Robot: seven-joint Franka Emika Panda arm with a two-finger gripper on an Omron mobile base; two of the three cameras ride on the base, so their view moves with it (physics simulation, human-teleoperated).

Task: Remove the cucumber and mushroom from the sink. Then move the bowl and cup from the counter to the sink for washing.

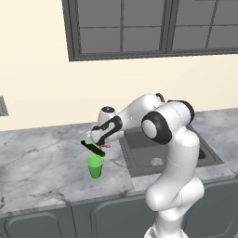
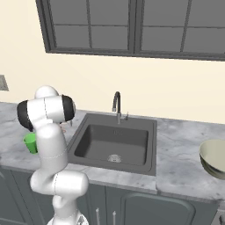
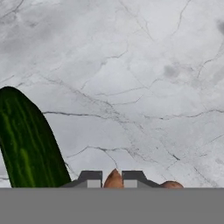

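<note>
My gripper (image 1: 102,144) hangs low over the counter (image 1: 42,162) just left of the sink (image 1: 139,158). In the hand view the gripper (image 3: 112,176) is shut on the small orange-brown mushroom (image 3: 113,180), which shows between the two dark fingertips (image 3: 90,176). The dark green cucumber (image 1: 93,148) lies on the counter right beside the gripper, and its glossy skin (image 3: 28,144) rises at the left of the hand view. The green cup (image 1: 95,166) stands upright just in front of the cucumber. At the far right of the counter sits the pale bowl (image 2: 214,157).
The dark sink basin (image 2: 132,136) has a curved faucet (image 2: 116,105) at its back edge and a drain in its floor. Bare marbled counter (image 3: 131,65) lies under the hand. A window runs along the wall above, dark cabinet doors below.
</note>
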